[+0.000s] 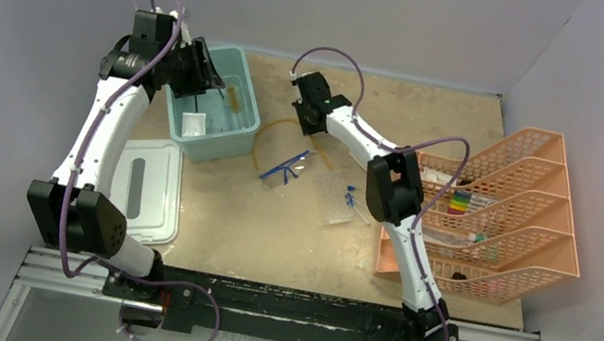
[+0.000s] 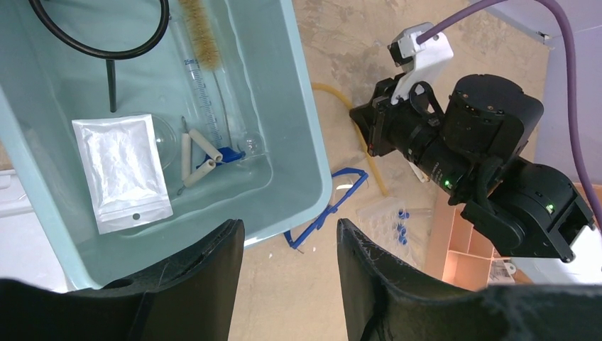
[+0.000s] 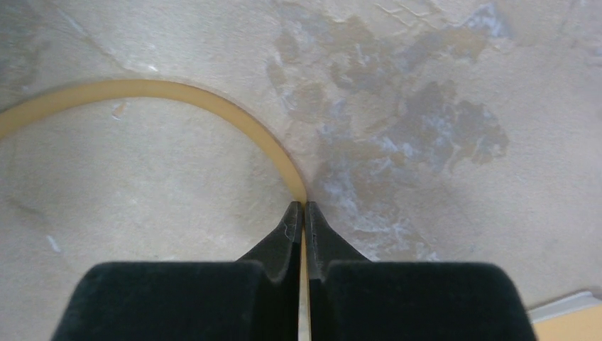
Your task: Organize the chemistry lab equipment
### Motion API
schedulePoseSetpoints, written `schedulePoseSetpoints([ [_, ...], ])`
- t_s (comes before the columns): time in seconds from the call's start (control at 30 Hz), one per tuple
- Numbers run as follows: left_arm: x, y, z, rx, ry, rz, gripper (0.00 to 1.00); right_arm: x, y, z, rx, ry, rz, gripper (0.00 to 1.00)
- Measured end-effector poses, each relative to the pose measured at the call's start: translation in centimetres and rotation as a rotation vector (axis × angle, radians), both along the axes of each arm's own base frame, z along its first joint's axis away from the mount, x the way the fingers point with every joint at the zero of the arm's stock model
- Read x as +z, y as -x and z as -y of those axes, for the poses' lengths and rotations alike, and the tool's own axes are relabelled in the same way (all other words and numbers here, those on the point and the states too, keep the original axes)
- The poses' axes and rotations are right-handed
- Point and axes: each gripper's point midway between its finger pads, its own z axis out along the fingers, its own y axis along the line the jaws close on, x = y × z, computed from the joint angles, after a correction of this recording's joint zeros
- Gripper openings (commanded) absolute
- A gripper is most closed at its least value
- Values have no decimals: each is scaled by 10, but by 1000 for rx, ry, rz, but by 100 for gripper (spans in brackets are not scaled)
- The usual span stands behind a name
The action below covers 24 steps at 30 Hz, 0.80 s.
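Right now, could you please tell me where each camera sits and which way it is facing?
Top external: above and behind the arms, looking down on the table; both arms show, bases at the bottom.
Left wrist: over the teal tub, looking into it at the white packet; the open left hand shows below.
Right wrist: low over the table, looking along the right hand, shut on the amber tubing.
Shared: top external and left wrist both show the blue-framed goggles.

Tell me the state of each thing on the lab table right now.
Teal plastic tub: open, lid off.
White flat lid: on table beside tub.
Left claw: open, empty.
Right claw: shut on amber rubber tubing.
Blue-framed clear goggles: loose on table.
White packet: inside tub.
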Motion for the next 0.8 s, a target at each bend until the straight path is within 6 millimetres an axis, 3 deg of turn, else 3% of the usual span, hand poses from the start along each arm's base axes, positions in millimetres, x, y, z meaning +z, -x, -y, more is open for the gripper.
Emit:
schedulePoseSetpoints([
  [0.13, 1, 0, 0, 1, 0, 3, 50, 8, -1, 11, 0, 36, 32, 0],
  [0.23, 3, 2, 0, 2, 1, 8, 50, 35, -5, 12, 6, 14, 81, 0],
  [0.3, 6, 3, 0, 4, 4, 16, 50, 69, -10, 11, 6, -26, 146, 0],
  [0.43, 13, 6, 0, 7, 9, 45, 50, 167, -19, 5, -1, -152, 335, 0],
  [0.53, 19, 9, 1, 16, 18, 65, 50, 241, -14, 5, 10, -259, 471, 0],
  [0.6, 24, 11, 0, 26, 22, 81, 50, 278, -5, 4, 29, -330, 531, 0],
  [0.7, 32, 13, -4, 54, 17, 115, 50, 315, 9, 0, 65, -419, 577, 0],
  [0.8, 40, 14, -10, 99, 12, 144, 50, 337, 19, -8, 98, -492, 595, 0],
])
